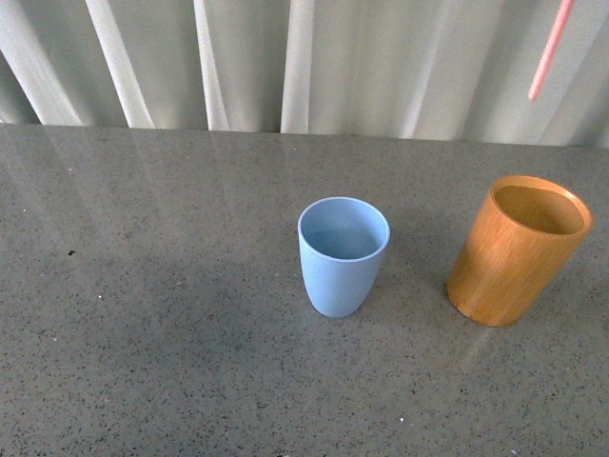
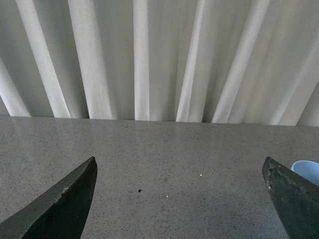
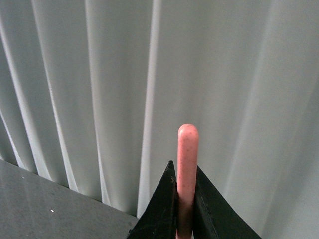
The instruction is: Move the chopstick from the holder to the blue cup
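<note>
The right gripper [image 3: 185,174] is clamped on the chopstick [image 1: 552,48]. Its free end hangs tilted, well above the holder [image 1: 519,252] and clear of the rim. The blue cup [image 1: 343,257] stands near the holder on the bench [image 1: 143,333]. The left gripper [image 2: 179,164] hovers spread wide, holding nothing. The stick looks light, stiff and smooth, so it may pivot in a pinch near its end. A firm hold nearer mid-length would probably steady it.

We see the pink chopstick [image 1: 550,52] tilted in the air, clear of the empty wooden holder [image 1: 519,252], which stands upright by the table's [image 1: 143,333] right edge. The blue cup [image 1: 343,257] stands mid-table, empty.
</note>
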Controlling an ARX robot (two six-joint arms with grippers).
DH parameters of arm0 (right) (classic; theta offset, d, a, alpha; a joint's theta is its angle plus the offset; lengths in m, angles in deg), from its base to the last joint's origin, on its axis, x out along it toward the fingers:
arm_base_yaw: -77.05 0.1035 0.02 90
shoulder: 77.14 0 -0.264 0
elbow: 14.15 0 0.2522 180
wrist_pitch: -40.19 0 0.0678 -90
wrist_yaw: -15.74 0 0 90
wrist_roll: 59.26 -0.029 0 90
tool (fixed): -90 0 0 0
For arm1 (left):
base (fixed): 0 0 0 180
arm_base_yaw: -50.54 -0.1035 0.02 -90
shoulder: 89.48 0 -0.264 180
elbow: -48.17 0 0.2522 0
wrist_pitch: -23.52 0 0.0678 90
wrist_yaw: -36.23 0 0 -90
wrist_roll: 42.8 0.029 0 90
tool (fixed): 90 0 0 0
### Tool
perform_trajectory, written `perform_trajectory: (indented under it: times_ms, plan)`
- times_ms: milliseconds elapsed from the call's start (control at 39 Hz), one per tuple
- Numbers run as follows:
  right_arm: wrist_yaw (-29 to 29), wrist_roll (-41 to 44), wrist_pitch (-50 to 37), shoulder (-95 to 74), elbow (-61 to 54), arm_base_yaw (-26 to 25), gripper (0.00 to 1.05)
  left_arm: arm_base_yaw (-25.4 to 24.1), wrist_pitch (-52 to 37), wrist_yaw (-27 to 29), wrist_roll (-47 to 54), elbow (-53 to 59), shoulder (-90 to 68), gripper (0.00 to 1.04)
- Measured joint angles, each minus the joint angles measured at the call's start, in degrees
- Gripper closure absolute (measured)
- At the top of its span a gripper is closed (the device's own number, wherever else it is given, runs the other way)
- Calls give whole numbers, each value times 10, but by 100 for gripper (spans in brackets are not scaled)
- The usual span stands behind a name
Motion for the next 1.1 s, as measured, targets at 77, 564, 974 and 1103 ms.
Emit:
perform_trajectory:
  times_ms: [77,564,974,1103]
  plan:
    - [-2,-4,11,11,14,26,102,0,0,0,0,0,0,7]
    - [-4,-12,-35,-110,7,104,102,0,0,0,0,0,0,7]
    - [-12,-26,-62,-192,21,128,102,0,0,0,0,0,0,7]
    - [-13,-27,-64,-210,31,130,102,0,0,0,0,0,0,7]
